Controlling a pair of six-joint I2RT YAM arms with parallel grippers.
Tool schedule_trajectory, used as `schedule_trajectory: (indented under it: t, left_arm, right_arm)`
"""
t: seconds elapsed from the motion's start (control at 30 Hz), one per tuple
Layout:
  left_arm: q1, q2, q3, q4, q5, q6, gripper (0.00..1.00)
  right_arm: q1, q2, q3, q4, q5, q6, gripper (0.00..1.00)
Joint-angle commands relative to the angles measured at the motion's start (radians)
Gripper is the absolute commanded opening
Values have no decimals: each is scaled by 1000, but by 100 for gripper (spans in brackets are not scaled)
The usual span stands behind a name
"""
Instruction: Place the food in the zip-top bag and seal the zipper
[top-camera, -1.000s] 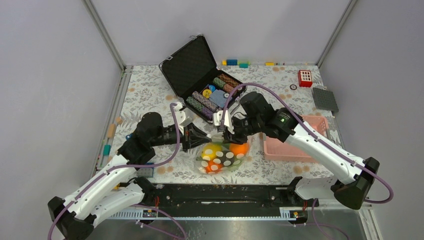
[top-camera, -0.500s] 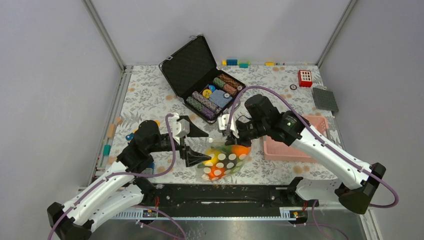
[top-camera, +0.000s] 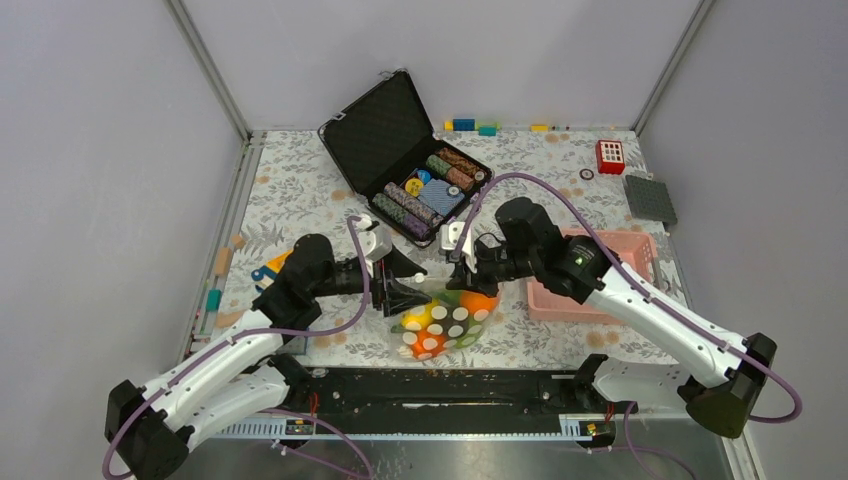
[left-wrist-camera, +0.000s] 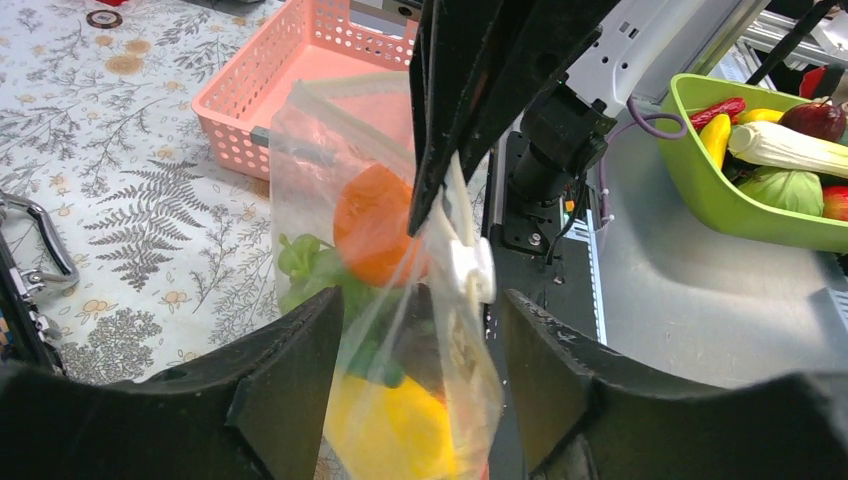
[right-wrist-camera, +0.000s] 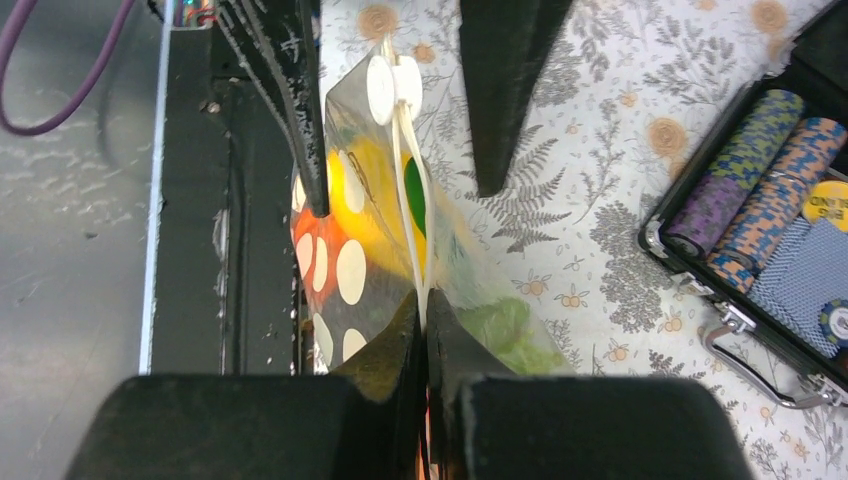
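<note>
The clear flexible plastic bag printed with white polka dots (top-camera: 450, 322) is standing upright near the front edge of the floral-patterned tabletop (top-camera: 300, 190), between the two arms and just beside the pink slotted plastic basket (left-wrist-camera: 250, 110). The right end effector (right-wrist-camera: 425, 305) is clenching the thin pale closure strip (right-wrist-camera: 405, 170) along the bag's mouth, its two black fingers pressing flat together on the strip, so the bag is hanging below that grip. Whether the bag's bottom is touching the tabletop cannot be told. The left end effector (left-wrist-camera: 420, 305) is released, with its fingers spreading wide on either side of the bag's top edge, and neither finger is visibly touching the plastic. The small white slider tab (left-wrist-camera: 470, 270) is sitting on the strip in the gap between those spread fingers. The toy food is lying inside the bag: a round orange pumpkin (left-wrist-camera: 370, 225) high up, a leafy green piece (left-wrist-camera: 305, 262) beside it, and a yellow piece (left-wrist-camera: 390, 430) lower down. Behind the bag, an open black case holding striped poker-chip rolls (top-camera: 380, 130) is resting farther back on the tabletop.
</note>
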Motion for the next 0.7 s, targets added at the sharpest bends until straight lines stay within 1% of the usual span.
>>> schedule_trajectory:
  t: [0.0, 0.07, 0.17, 0.23, 0.37, 0.47, 0.53, 0.67]
  left_arm:
    - [1, 1, 37, 69, 11, -5, 56]
    - [2, -5, 27, 85, 7, -6, 51]
    - [2, -16, 9, 133, -7, -33, 50]
    - [2, -18, 6, 170, -39, -73, 47]
    - [1, -2, 5, 197, -3, -90, 46]
    - [1, 14, 5, 191, 14, -83, 41]
    - [1, 22, 13, 161, 26, -64, 41]
    - [1, 18, 8, 155, 17, -51, 41]
  right_arm:
    - [3, -59, -35, 153, 63, 100, 0]
    - [3, -77, -53, 173, 71, 106, 0]
    - [3, -85, -66, 172, 66, 114, 0]
    - [3, -89, -77, 175, 57, 118, 0]
    - [3, -104, -94, 212, 50, 139, 0]
    - [3, -111, -96, 225, 51, 152, 0]
    - [3, -117, -99, 235, 62, 164, 0]
    - [3, -128, -100, 248, 74, 189, 0]
